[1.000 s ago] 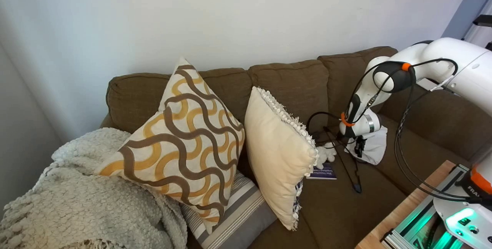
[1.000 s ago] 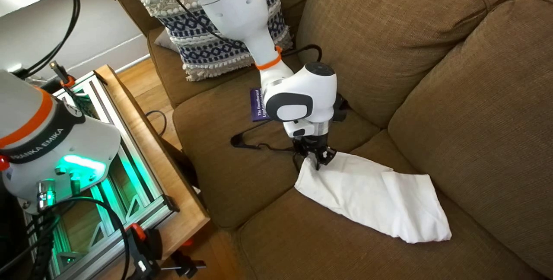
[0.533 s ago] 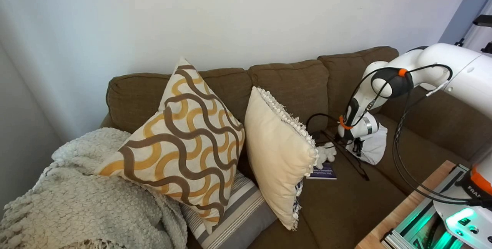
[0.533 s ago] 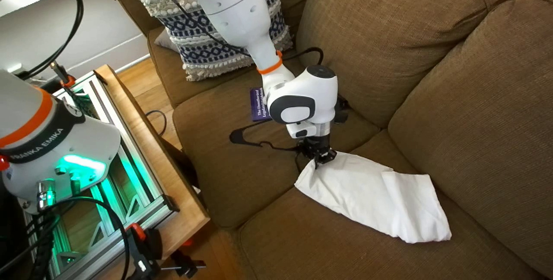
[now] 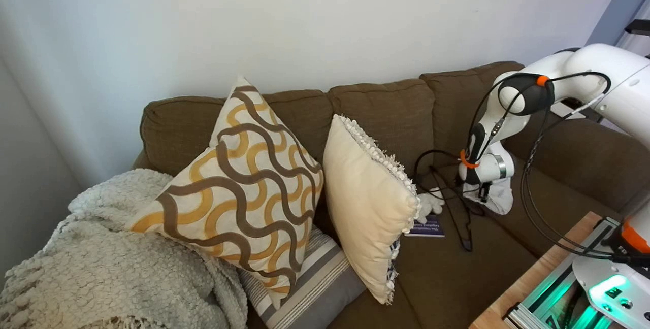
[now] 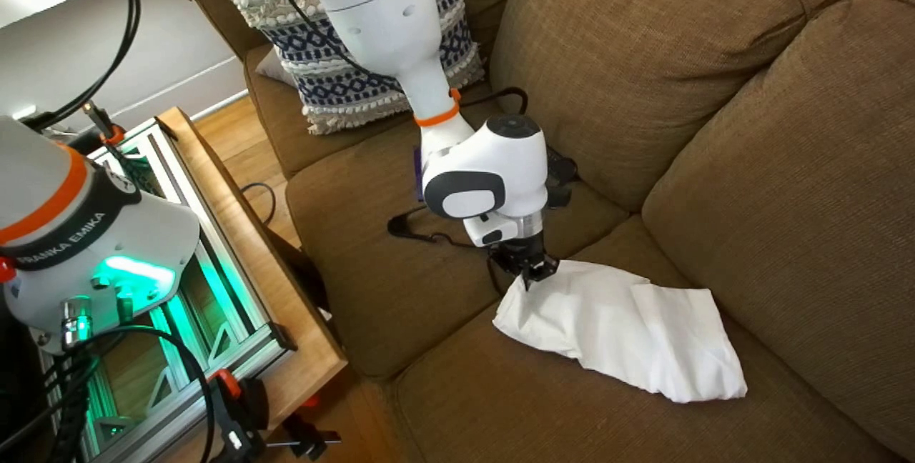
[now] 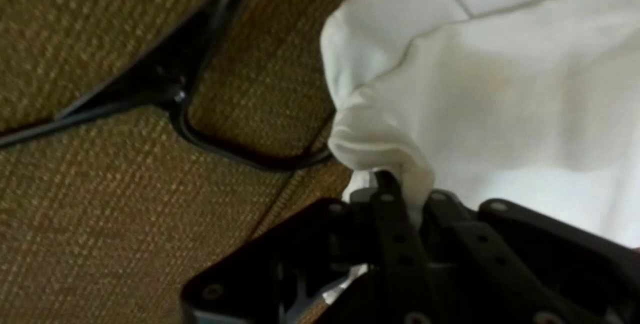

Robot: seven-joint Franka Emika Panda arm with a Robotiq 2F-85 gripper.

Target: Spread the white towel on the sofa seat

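Observation:
The white towel [image 6: 629,331] lies in a long, folded strip across the brown sofa seat [image 6: 515,406], close to the backrest. Its near end is bunched and slightly raised at the gripper. In an exterior view the gripper [image 6: 537,276] points down at that end. In another exterior view the arm partly hides the towel [image 5: 500,199] behind the gripper [image 5: 484,193]. In the wrist view a fold of the towel [image 7: 500,109] stands pinched between the two black fingers of the gripper [image 7: 412,196]. The towel's underside is hidden.
A black hanger [image 6: 407,226] lies on the seat beside the gripper, also in the wrist view [image 7: 170,81]. A purple book [image 5: 426,226] and a white plush thing [image 5: 430,203] lie near a cream pillow [image 5: 363,207]. The wooden table [image 6: 314,349] bears the robot base.
The gripper shifted slightly one way, then back over the towel and a little lower in an exterior view. The towel's held end has moved slightly toward the rest and bunched more. The hanger shifted slightly.

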